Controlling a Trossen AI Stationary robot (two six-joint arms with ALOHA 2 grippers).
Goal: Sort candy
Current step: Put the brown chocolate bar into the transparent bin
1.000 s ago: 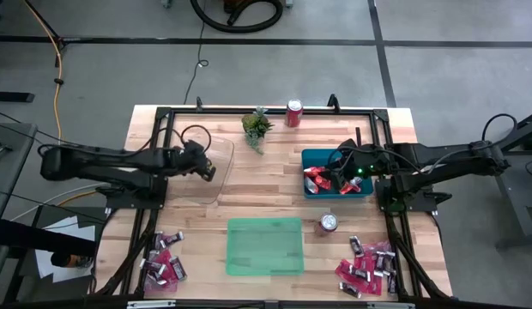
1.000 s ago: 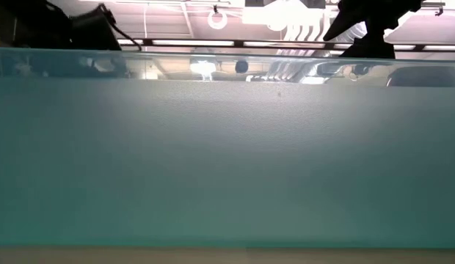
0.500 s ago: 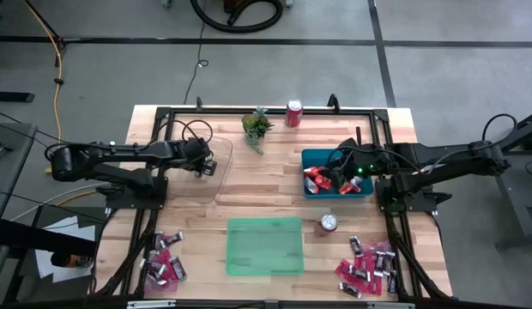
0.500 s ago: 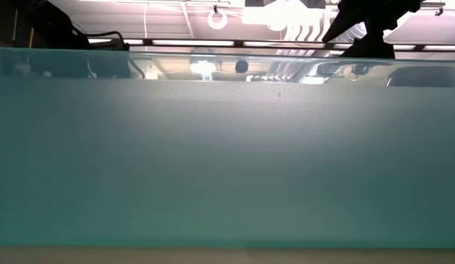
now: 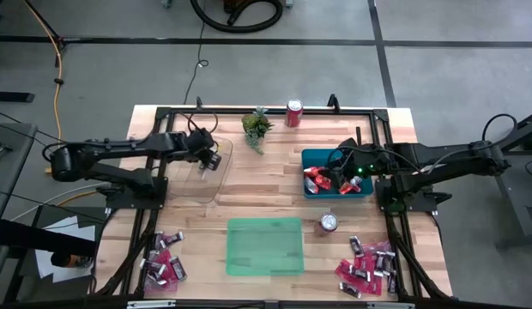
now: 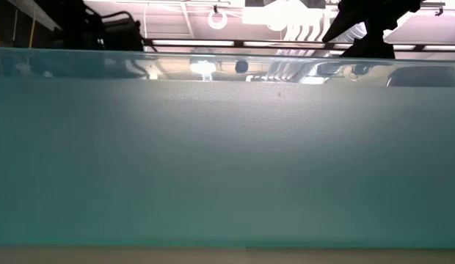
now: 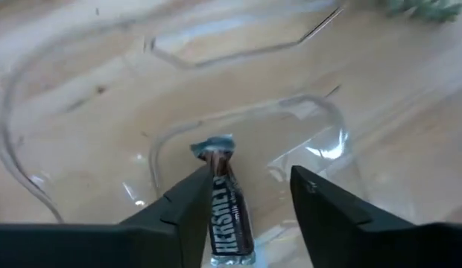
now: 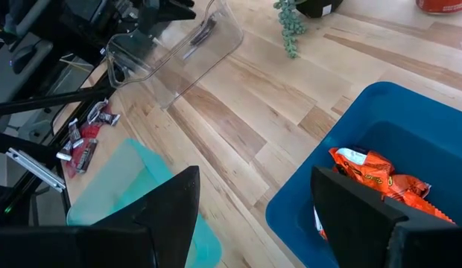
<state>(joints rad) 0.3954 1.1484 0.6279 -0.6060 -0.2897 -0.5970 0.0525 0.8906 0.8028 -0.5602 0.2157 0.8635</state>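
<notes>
Item, left front corner of the table point(image 5: 249, 193): a loose pile of candy point(image 5: 164, 260), pink-red packets mixed with dark brown-and-silver bars. Item, left rear: a clear tray point(image 5: 216, 176); my left gripper point(image 5: 213, 160) hangs over it, fingers apart, with one dark brown-and-silver bar point(image 7: 229, 219) between them in my wrist view, standing against one finger, its twisted end towards the tray floor; whether it touches the other finger I cannot tell. Item, centre front: a green tray point(image 5: 264, 246), flat on the wood. Item, centre rear: a small green plant point(image 5: 256, 125) and, just beside it, an upright red can point(image 5: 293, 112). Item, right of centre: a blue bin point(image 5: 316, 158) holding red-orange packets point(image 8: 376, 181); my right gripper point(image 5: 341, 176) sits over this bin, fingers spread wide, nothing between them. Item, in front of the bin: a second can point(image 5: 328, 224), upright. Item, right front corner: a second candy pile point(image 5: 367, 266), same mix as the first.
</notes>
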